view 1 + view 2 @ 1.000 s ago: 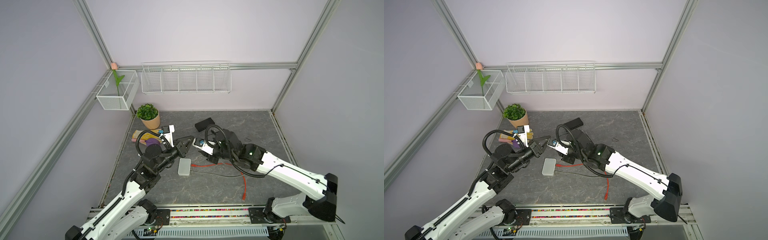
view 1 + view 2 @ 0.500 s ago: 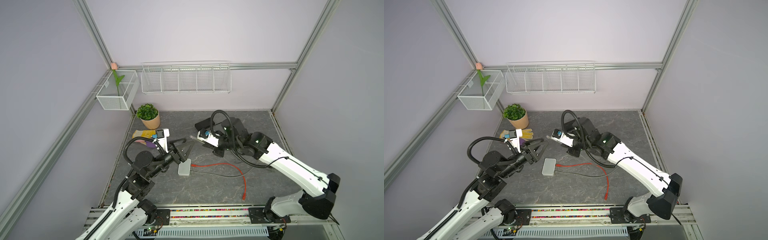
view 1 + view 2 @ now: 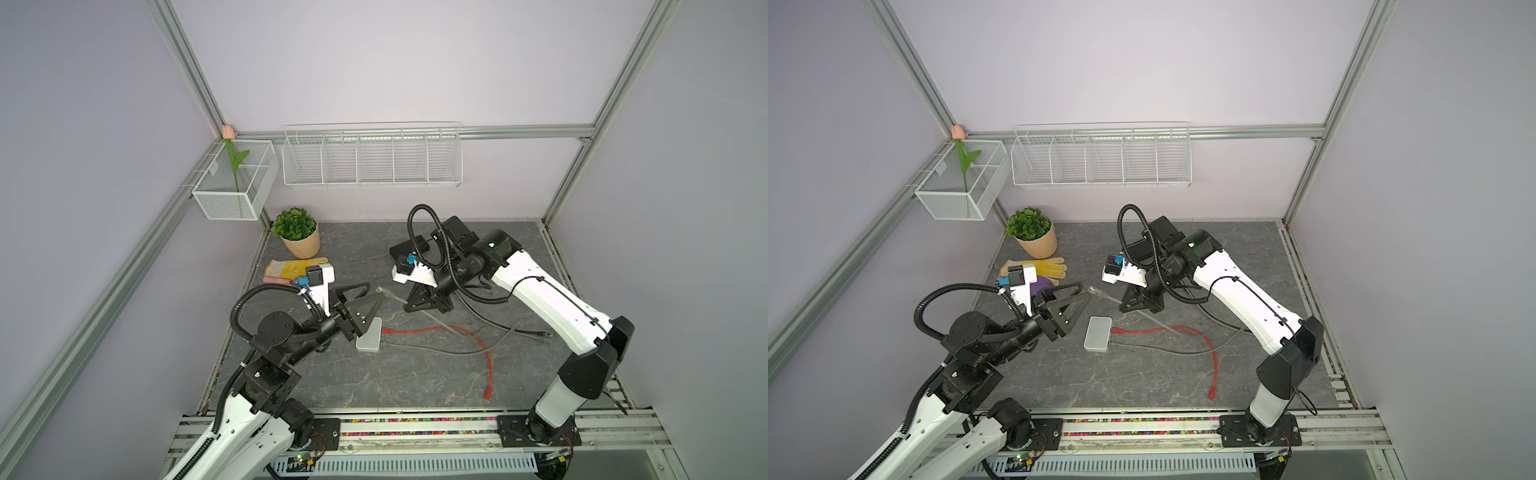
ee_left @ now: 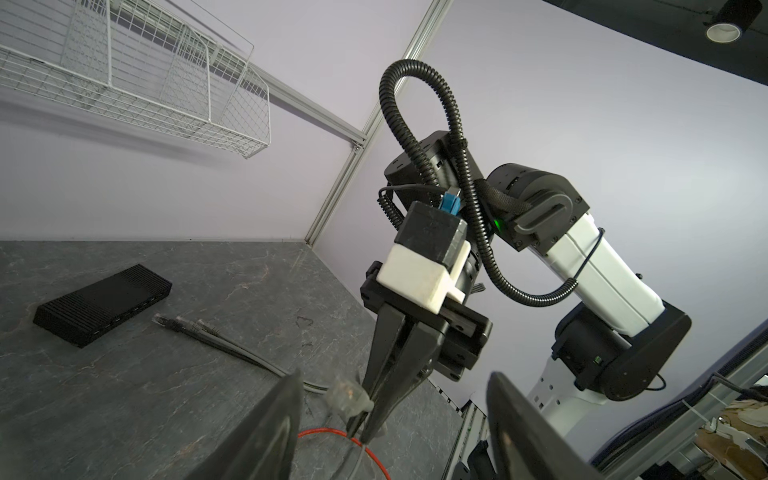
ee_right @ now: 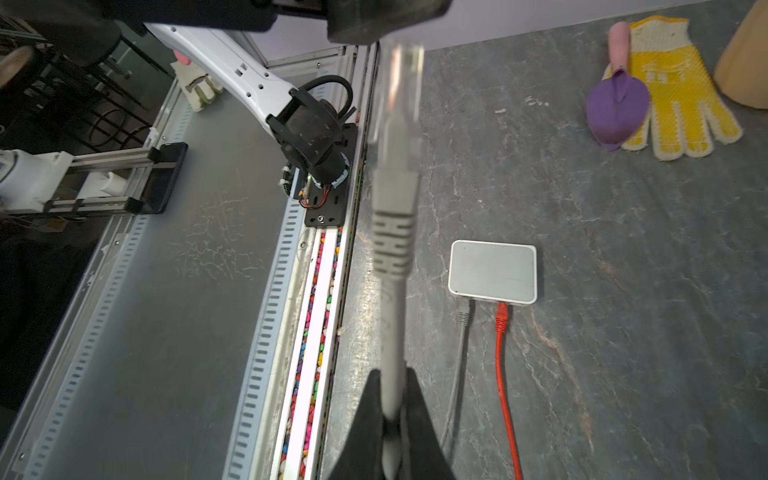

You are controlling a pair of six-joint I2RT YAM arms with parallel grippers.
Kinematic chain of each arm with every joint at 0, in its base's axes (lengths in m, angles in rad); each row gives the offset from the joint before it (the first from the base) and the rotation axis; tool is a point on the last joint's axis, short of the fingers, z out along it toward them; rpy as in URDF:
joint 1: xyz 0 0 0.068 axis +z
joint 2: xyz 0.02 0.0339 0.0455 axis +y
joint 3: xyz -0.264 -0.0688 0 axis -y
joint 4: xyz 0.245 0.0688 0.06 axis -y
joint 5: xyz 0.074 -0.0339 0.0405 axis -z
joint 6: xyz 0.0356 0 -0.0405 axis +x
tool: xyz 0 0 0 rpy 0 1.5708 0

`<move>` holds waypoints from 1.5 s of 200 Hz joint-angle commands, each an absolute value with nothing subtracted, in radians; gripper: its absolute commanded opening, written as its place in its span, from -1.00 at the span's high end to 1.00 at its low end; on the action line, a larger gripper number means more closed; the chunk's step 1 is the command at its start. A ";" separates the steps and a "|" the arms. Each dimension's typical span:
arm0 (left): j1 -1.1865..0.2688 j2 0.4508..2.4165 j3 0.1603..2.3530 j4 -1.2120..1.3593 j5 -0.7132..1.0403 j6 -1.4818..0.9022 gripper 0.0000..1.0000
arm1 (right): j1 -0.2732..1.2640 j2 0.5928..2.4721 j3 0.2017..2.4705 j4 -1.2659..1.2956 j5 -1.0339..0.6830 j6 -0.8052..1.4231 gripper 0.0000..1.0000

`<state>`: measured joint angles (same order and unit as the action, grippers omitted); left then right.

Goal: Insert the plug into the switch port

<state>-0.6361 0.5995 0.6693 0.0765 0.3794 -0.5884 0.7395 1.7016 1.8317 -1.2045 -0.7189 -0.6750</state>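
Note:
My right gripper is shut on a grey cable a little behind its clear plug, which sticks out in the air. In both top views that plug hangs just off the tips of my open left gripper. In the left wrist view the plug sits between my left gripper's spread fingers, touching neither. The small white switch lies flat on the floor below, with a red cable and a grey cable plugged into its side.
A black box with a row of ports lies at the back, spare grey plugs beside it. A potted plant, yellow glove and purple trowel sit back left. Loose cables trail right; wire baskets hang on the wall.
My left gripper has opened and drawn back toward the front left. My right gripper has closed on the grey cable.

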 commanded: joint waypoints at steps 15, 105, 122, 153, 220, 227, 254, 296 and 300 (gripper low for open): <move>-0.641 0.608 0.661 0.061 0.402 -0.564 -0.24 | 0.737 1.702 1.861 -1.276 -0.801 -0.724 0.87; -0.641 0.650 0.642 0.125 0.431 -0.578 0.15 | 0.740 1.730 1.861 -1.275 -0.846 -0.727 0.87; -0.641 0.660 0.638 0.140 0.435 -0.581 0.34 | 0.741 1.738 1.861 -1.277 -0.841 -0.725 0.87; -0.641 0.662 0.637 0.141 0.440 -0.580 0.72 | 0.741 1.740 1.856 -1.258 -0.817 -0.704 0.85; -0.641 0.639 0.621 0.113 0.399 -0.592 1.00 | 0.753 1.649 1.762 -1.034 -0.598 -0.505 0.16; -0.641 0.637 0.617 0.113 0.389 -0.598 1.00 | 0.755 1.608 1.718 -0.969 -0.535 -0.469 0.15; -0.641 0.636 0.616 0.081 0.325 -0.625 1.00 | 0.784 1.446 1.540 -0.694 -0.345 -0.383 0.13; -0.641 0.625 0.625 0.002 0.162 -0.778 1.00 | 0.904 1.297 1.364 -0.448 -0.094 -0.366 0.15; -0.641 0.622 0.627 -0.003 0.153 -0.783 1.00 | 0.911 1.296 1.361 -0.443 -0.079 -0.369 0.16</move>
